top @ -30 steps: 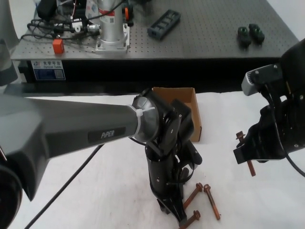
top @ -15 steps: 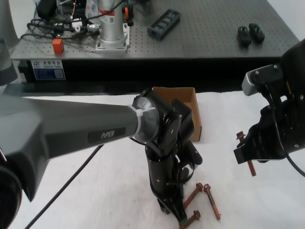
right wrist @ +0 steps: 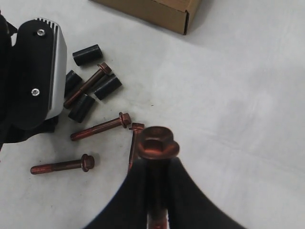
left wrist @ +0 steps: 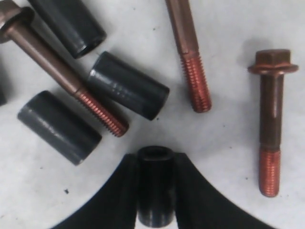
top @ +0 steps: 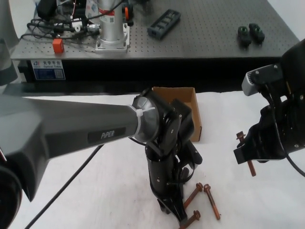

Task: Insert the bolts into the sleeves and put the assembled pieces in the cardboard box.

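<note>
My left gripper (left wrist: 156, 164) is shut on a short black sleeve (left wrist: 155, 191), which stands upright between its fingers (left wrist: 116, 202) just above the white cloth. Under it lie four loose black sleeves (left wrist: 127, 90) and several copper bolts (left wrist: 271, 119). In the high view that gripper (top: 174, 210) hangs low at the front centre beside the bolts (top: 212, 200). My right gripper (right wrist: 156, 164) is shut on a copper bolt (right wrist: 157, 143), head towards the camera; it is held off the cloth at the right (top: 239, 137). The open cardboard box (top: 196, 117) stands behind the left arm.
Loose bolts (right wrist: 100, 126) and sleeves (right wrist: 87, 55) are scattered on the white cloth (right wrist: 238, 95) near the left arm's wrist housing (right wrist: 35, 71). The box's corner (right wrist: 157, 12) lies beyond them. A metal breadboard bench (top: 214, 33) with gear stands at the back.
</note>
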